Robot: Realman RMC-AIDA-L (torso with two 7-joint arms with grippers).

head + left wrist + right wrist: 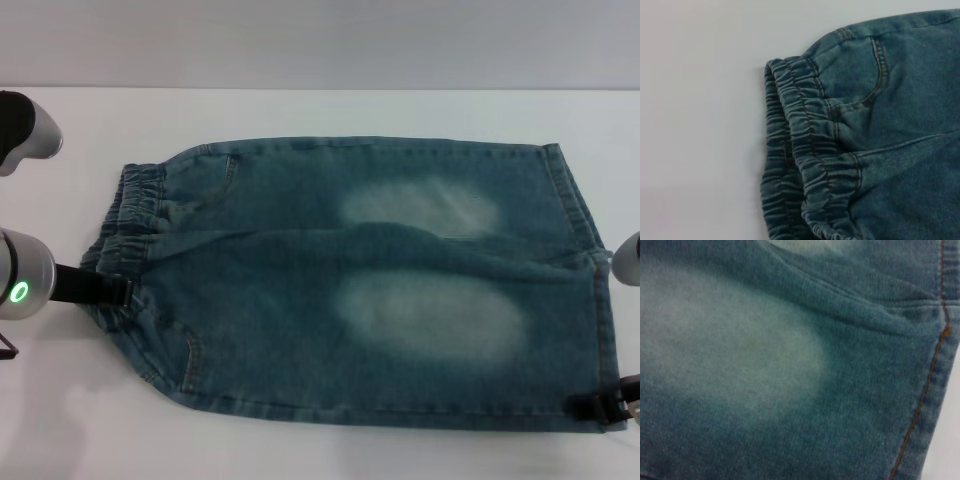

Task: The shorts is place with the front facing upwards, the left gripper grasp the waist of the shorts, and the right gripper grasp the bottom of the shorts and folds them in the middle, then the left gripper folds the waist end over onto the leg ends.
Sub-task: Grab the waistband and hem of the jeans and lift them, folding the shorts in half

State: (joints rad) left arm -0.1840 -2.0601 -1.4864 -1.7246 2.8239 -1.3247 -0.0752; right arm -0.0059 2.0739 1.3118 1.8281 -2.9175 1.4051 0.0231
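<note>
Shorts (350,280) lie flat on the white table (330,110), waist (130,215) toward the robot's left, leg ends (585,250) toward its right. Head view: left claw (112,291) at the near end of the waist band, right claw (605,408) at the near hem corner; can't tell whether either has closed on the cloth. Left wrist view adds only the gathered band and pocket stitching. Right wrist view adds a faded thigh patch (725,345) and the orange-stitched hem; no fingers in either.
</note>
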